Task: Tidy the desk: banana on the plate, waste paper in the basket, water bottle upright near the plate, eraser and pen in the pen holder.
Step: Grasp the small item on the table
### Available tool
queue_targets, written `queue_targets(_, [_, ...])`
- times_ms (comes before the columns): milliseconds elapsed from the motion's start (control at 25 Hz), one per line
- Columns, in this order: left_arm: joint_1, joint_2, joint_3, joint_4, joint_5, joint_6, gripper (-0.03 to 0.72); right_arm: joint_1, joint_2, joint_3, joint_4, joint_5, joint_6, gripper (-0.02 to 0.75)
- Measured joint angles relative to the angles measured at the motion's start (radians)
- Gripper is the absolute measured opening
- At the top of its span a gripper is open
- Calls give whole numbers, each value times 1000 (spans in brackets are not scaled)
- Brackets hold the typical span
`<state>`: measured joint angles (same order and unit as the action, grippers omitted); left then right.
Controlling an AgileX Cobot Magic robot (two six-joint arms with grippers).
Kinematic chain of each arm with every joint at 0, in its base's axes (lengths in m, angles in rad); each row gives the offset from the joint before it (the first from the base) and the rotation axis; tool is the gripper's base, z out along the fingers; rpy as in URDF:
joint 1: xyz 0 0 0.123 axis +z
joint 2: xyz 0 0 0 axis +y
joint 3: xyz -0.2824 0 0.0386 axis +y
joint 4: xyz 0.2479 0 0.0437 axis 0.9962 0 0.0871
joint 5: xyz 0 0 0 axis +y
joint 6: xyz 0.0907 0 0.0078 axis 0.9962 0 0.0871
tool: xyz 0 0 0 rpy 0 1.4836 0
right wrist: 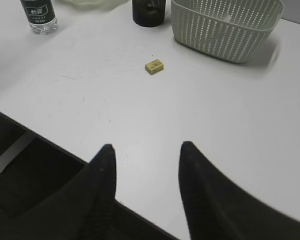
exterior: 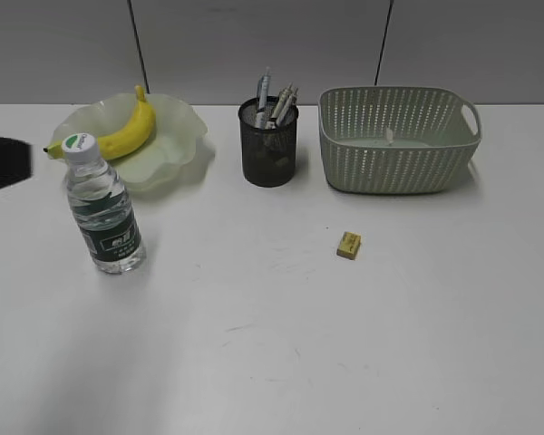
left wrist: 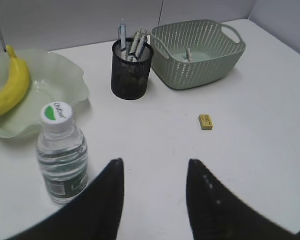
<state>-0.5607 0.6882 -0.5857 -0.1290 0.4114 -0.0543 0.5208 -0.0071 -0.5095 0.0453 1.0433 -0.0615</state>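
two grippers, both empty, jaws parted about halfway. right gripper (right wrist: 146, 150) hanging over the near edge of the desk (right wrist: 230, 115) — eraser (right wrist: 154, 66) lying straight ahead toward the far edge, well apart, long axis slanting slightly across the approach. left gripper (left wrist: 155, 172) beside the upright water bottle (left wrist: 62, 155), with the eraser (left wrist: 206, 121) off to its right; looks the longer reach. pen holder (exterior: 268, 142) beyond the eraser, toward the far edge.

banana (exterior: 131, 132) on plate (exterior: 177, 145), bottle (exterior: 103, 207) before it, eraser (exterior: 348, 245) before basket (exterior: 399, 138)
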Motion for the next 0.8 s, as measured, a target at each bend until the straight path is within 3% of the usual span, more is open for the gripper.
queue_targets(200, [-47,414,-111,-17,-113,13,313,0,0,0,-2,0,1,340])
queue_targets(480, [-191,873,-413,-12,-113,93,344,0,0,0,-22,-2,1,340])
queue_targets(800, [-218,1274,-877,-20,131,96,441,0,0,0,-37,-2,10,341])
